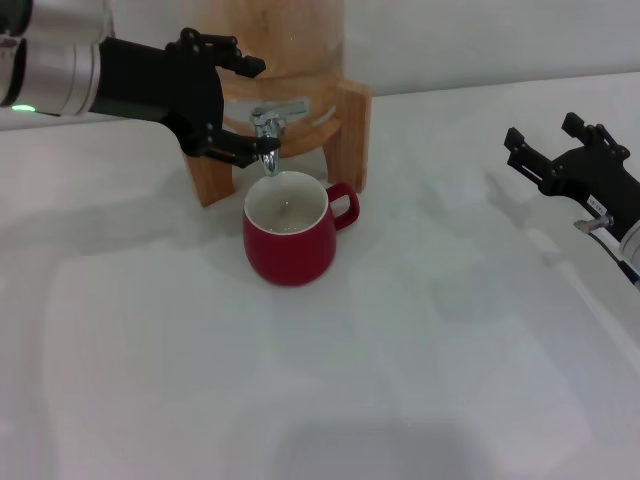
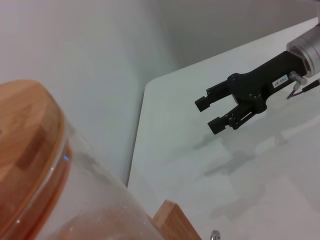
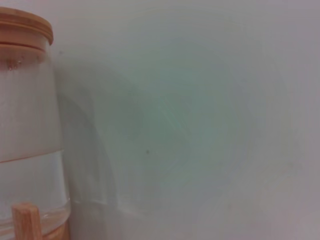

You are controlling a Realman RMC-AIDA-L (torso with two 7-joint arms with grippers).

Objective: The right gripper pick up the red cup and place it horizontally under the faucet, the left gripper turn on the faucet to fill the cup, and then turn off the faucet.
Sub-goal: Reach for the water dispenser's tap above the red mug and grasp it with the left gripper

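The red cup (image 1: 290, 245) stands upright on the white table, right under the spout of the chrome faucet (image 1: 268, 128), its handle pointing right. A little water shows in its white inside. My left gripper (image 1: 248, 108) is at the faucet, open, with one finger above it and one below beside the spout. My right gripper (image 1: 543, 128) hovers far to the right, open and holding nothing; the left wrist view shows the right gripper (image 2: 209, 115) over bare table too.
The glass dispenser sits in a wooden stand (image 1: 352, 125) at the back of the table. In the right wrist view the dispenser (image 3: 27, 125) is partly filled with water under a wooden lid (image 3: 25, 27). White table (image 1: 400, 380) stretches in front.
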